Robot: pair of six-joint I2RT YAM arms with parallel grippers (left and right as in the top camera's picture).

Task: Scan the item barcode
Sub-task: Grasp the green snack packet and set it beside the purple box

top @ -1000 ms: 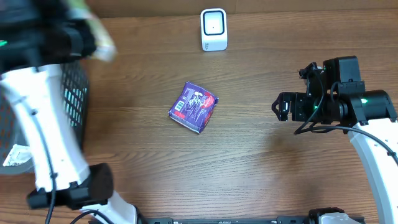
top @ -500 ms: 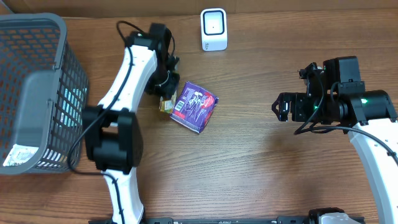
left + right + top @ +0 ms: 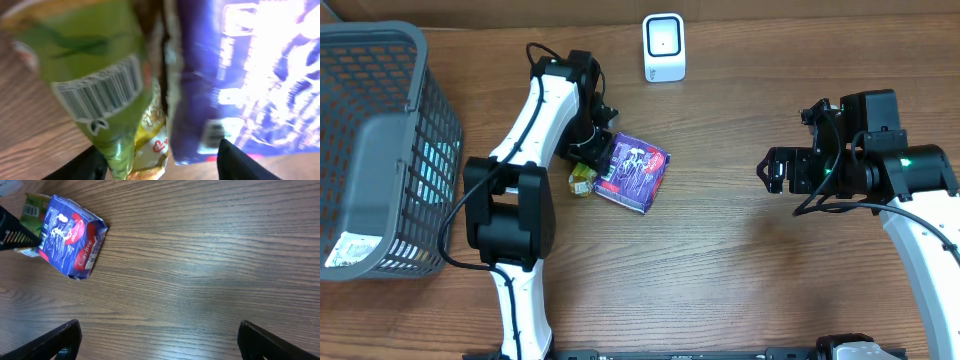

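Observation:
A small green and yellow packet [image 3: 582, 180] lies on the table against the left edge of a purple pack [image 3: 635, 172]. My left gripper [image 3: 588, 158] hovers right over the packet, open. In the left wrist view the packet [image 3: 105, 80] shows a barcode, with the purple pack [image 3: 240, 75] to its right; my dark fingertips [image 3: 87, 167] stand wide apart around the packet's lower end. The white scanner [image 3: 663, 47] stands at the back. My right gripper [image 3: 772, 172] hangs open over bare wood far to the right; its view shows the purple pack [image 3: 70, 237] and the packet [image 3: 34, 211].
A grey mesh basket [image 3: 380, 60] stands at the left edge with a white-labelled item inside. The left arm stretches from the front edge up to the packet. Wooden tabletop lies between the purple pack and the right arm.
The left arm swung from over the basket to the purple pack, carrying the green packet. Its jaws have just opened and the packet now lies on the table. The right arm has not moved.

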